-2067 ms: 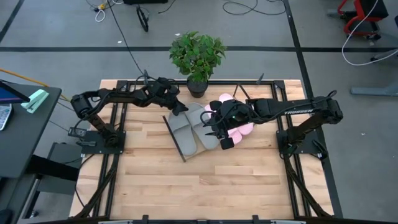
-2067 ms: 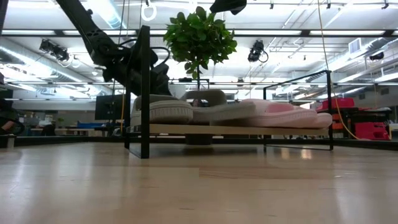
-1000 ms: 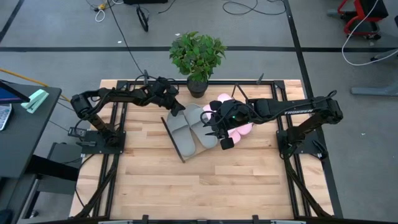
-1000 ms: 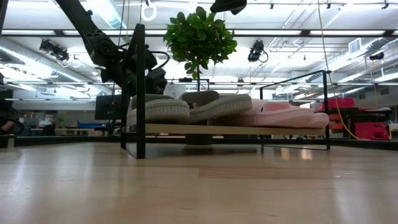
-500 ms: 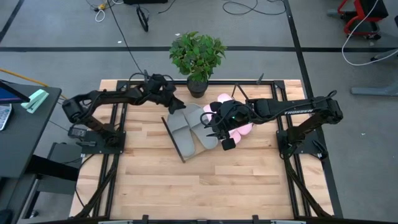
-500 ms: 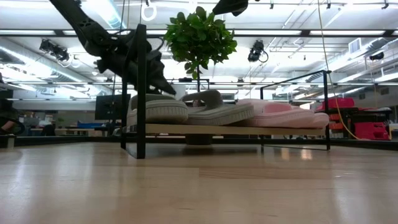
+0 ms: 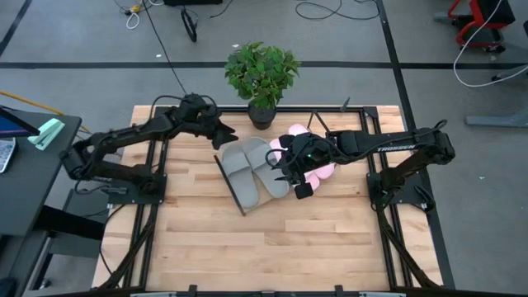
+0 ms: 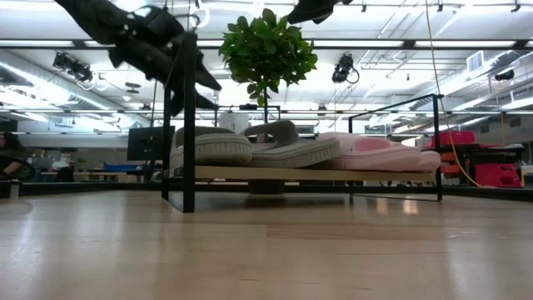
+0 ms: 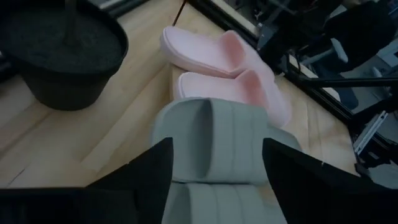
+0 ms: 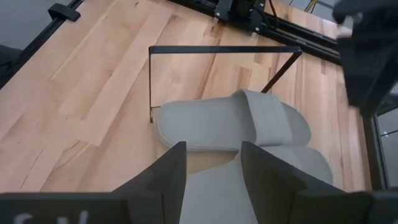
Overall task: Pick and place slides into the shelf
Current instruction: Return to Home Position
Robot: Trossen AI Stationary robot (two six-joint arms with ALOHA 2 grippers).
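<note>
Mid-table, a bit far of centre, the shelf (image 7: 235, 188) sat skewed, its left end angled toward the near side. All four slides lay on its board, side by side. The two grey slides (image 7: 247, 161) were at the left end and the two pink slides (image 7: 320, 171) at the right, w/ neighbours touching.

L gripper (image 7: 223, 136) hung over the shelf's far-left corner. In the low view it was well above the grey slide (image 8: 212, 148), w/ clear air between them. Its fingers (image 9: 146, 171) were spread wide and held nothing.

R gripper (image 7: 290, 175) hovered over the shelf approx. where grey met pink. Its fingers (image 10: 168, 174) were parted, also empty, w/ a grey slide (image 10: 242, 121) below them.

Tight side: the potted plant (image 7: 262, 74) stood just beyond the shelf's far edge, its pot (image 9: 59, 56) near the L gripper.

Roomy sides: bare tabletop (image 7: 247, 247) ran from the shelf's near edge to the table's near edge. Bare wood also lay left of the black wire frame (image 10: 217, 50), up to the L arm's base.
</note>
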